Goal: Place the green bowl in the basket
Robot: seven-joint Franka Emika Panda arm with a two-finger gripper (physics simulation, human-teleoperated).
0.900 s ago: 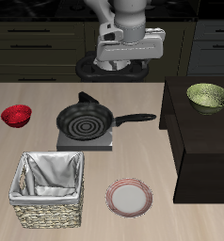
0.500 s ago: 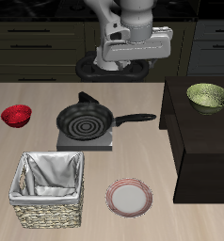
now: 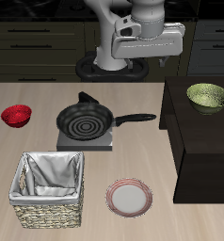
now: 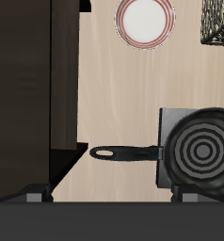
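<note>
Starting at the front edge of the table: the basket (image 3: 50, 189) sits there, square wicker with a pale cloth lining, nothing in it that I can see. Just beside it is the flat pink-rimmed plate (image 3: 129, 197), which also shows up in my wrist cam (image 4: 143, 21), with a corner of the basket (image 4: 217, 21) peeking in next to it.

A bit farther back, roughly mid-table, there's a black frying pan (image 3: 84, 120) resting on a grey square stand (image 3: 86, 141), its handle pointing toward the dark raised cabinet (image 3: 203, 151). Wrist cam looks down on that same pan (image 4: 200, 149) with the spiral rings and the handle sticking out over bare wood. The small red bowl (image 3: 17, 116) is off on its own at the opposite side of the table, well apart from everything.

The green bowl (image 3: 208, 97) is sitting upright on top of that dark cabinet, nowhere near the basket and not touched by anything.

Farthest back and high up is my arm, with my claw (image 3: 150, 44) hanging above the table's back edge, well apart from the bowl. I've got nothing in it, but honestly I can't tell how wide the fingers are; the outside view only shows the grey hand body and the wrist cam only catches dark bits of it along one edge.
</note>
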